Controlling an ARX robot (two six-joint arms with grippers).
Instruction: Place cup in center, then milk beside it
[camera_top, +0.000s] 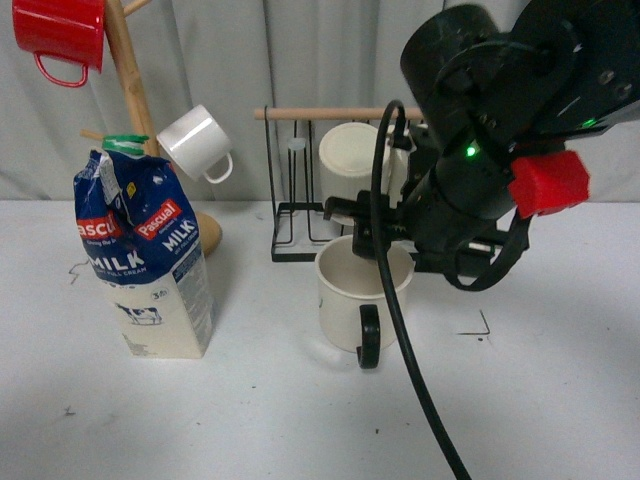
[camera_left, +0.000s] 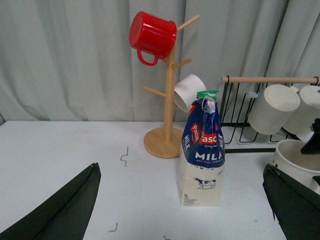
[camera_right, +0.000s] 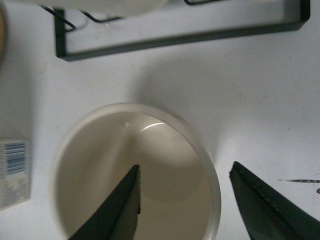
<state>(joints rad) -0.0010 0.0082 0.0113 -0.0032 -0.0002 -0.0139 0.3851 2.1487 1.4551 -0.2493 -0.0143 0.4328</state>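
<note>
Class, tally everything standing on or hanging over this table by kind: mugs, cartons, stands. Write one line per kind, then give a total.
Mugs: 5 (red mug, small white mug, two cream mugs on the rack, cream cup with black handle)
Milk carton: 1
Wooden mug tree: 1
Black wire rack: 1
Total: 8

Right wrist view: my right fingers (camera_right: 122, 210) run off the picture's edge, and so does part of the cup (camera_right: 100, 150) rim. Only a corner of the milk (camera_right: 14, 172) shows. In the front view my right arm (camera_top: 480, 60) hides those fingers, the cup's right side and the right end of the rack (camera_top: 320, 113). The cable (camera_top: 378, 200) crosses the cup. The red mug (camera_top: 60, 35) is clipped at the top. Left wrist view: my left fingers (camera_left: 65, 210) are cut off, the cup too. The milk's small print is unreadable.
</note>
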